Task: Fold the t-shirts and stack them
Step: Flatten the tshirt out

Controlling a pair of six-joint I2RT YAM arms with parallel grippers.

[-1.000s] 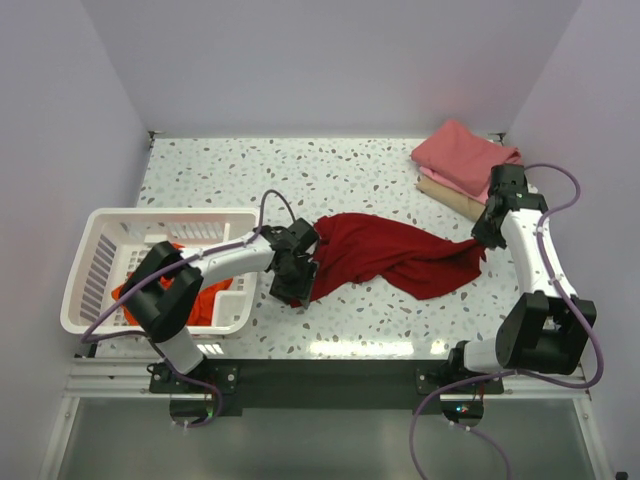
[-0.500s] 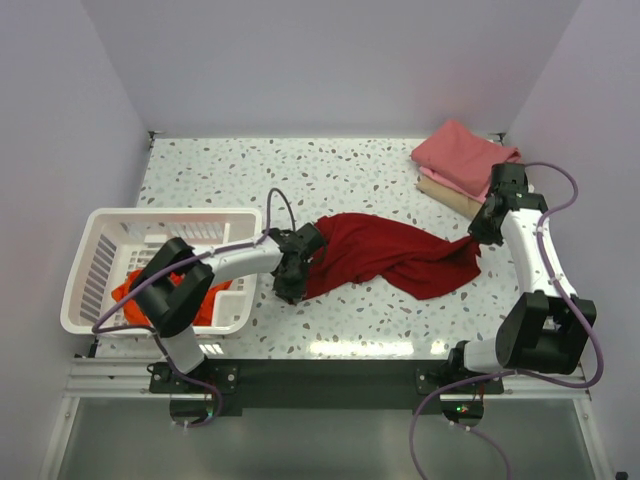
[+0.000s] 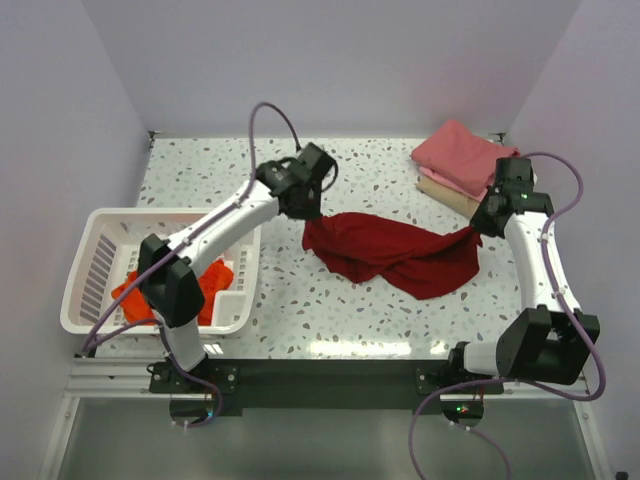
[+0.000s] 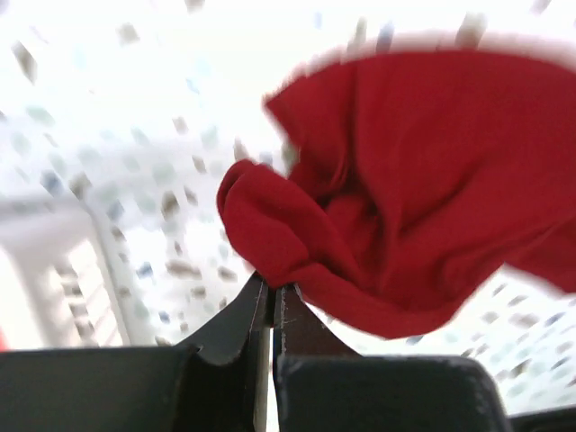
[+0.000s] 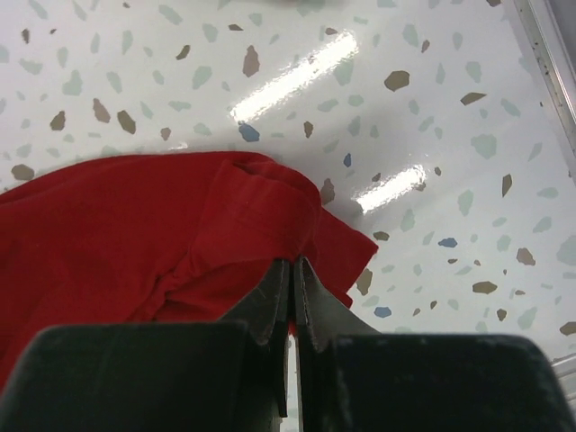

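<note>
Risk: left hand and right hand each clenched on thin fold of crimson shirt; hard stretch could pull cloth free.

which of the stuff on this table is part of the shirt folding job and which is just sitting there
Part of the job:
- large dark crimson cloth t-shirt, pinched by the left tool and the right tool
- bright orange-red cloth t-shirt, in the basket
- folded pink cloth t-shirt, on top of the folded tan cloth t-shirt

Just lying about:
- white slotted plastic basket
- speckled white tabletop
</note>
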